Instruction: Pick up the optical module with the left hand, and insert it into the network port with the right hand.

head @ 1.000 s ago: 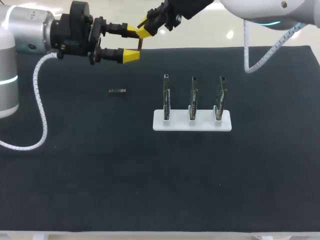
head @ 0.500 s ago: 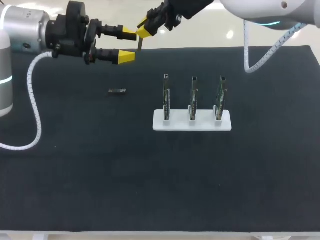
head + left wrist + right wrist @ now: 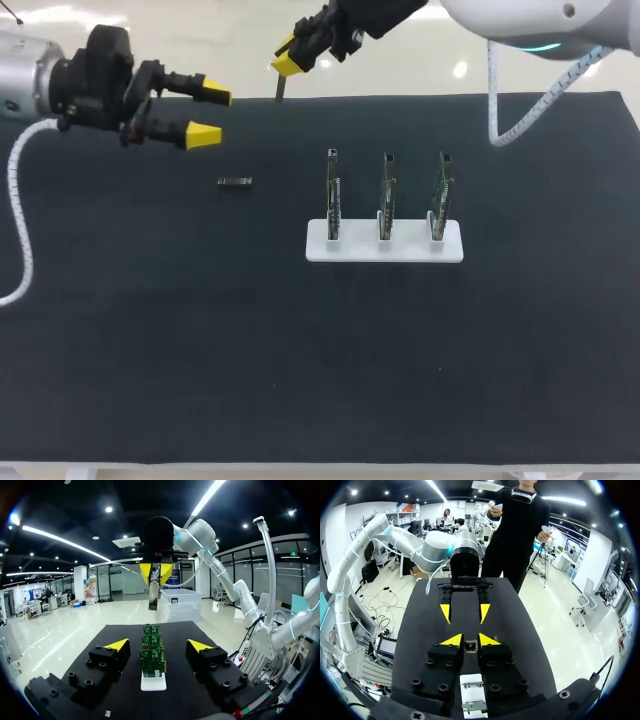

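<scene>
My right gripper (image 3: 287,62) hangs above the table's far edge, shut on a small dark optical module (image 3: 278,88) that points down from its yellow tips. In the right wrist view the module (image 3: 470,645) sits between the right gripper's (image 3: 470,639) fingers. My left gripper (image 3: 209,115) is open and empty at the far left, apart from the right one. Three upright network cards (image 3: 385,195) stand in a white base (image 3: 320,245) right of centre. The left wrist view looks past the left gripper (image 3: 158,645) onto the cards (image 3: 152,652) and the right gripper (image 3: 155,572).
A second small module (image 3: 235,182) lies flat on the black mat (image 3: 300,360), left of the cards and below the left gripper. The right wrist view shows the left gripper (image 3: 464,612) facing it across the mat.
My left arm has drawn back to the left, away from the right gripper, its fingers staying open. The right gripper and its module have not moved.
</scene>
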`<state>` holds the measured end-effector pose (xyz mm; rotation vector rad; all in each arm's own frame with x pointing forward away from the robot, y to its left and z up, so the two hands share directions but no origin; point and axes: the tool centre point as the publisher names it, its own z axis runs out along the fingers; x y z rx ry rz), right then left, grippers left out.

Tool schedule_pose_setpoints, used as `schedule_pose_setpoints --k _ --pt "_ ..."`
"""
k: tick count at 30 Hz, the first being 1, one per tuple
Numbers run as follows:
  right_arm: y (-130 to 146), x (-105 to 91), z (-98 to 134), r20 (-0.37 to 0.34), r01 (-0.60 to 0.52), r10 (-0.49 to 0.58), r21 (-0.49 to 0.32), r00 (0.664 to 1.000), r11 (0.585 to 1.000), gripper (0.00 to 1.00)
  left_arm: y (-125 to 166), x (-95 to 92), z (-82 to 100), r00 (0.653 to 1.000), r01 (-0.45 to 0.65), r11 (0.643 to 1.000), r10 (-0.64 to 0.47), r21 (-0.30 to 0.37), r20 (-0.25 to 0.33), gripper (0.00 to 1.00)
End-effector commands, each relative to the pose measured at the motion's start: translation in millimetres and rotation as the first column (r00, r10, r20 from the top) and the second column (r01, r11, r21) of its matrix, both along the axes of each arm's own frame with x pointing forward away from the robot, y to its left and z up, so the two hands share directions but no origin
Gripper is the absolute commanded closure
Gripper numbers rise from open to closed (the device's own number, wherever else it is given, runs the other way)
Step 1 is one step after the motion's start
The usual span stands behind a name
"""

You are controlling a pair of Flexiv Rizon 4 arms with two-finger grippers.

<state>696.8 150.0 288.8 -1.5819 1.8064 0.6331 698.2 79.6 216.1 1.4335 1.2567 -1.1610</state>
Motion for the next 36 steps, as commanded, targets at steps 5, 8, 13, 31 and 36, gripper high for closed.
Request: schedule_pose_setpoints --k 5,8,13,31,36 --pt "0 -0.8 0 0.001 0.002 -0.002 0.000 1.000 1.000 1.00 20 6.7 -5.9 1.000 0.023 1.000 -0.023 0.006 -0.018 0.00" --pt "0 -0.8 0 0.001 0.002 -0.002 0.000 1.000 1.000 1.00 23 7.7 -6.4 1.000 0.021 1.000 -0.021 0.016 -0.016 0.00" --pt "0 -0.8 0 0.001 0.002 -0.002 0.000 1.000 1.000 1.00 23 8.0 -6.4 1.000 0.027 0.999 -0.027 0.022 -0.008 0.00" --pt "-12 5.4 -9 -0.008 -0.011 0.011 -0.016 1.000 1.000 1.00 23 8.0 -6.4 1.000 0.027 0.999 -0.027 0.022 -0.008 0.00" --pt "-30 10.8 -19 0.004 -0.039 0.039 0.009 0.999 0.999 1.00 23 8.0 -6.4 1.000 0.027 0.999 -0.027 0.022 -0.008 0.00"
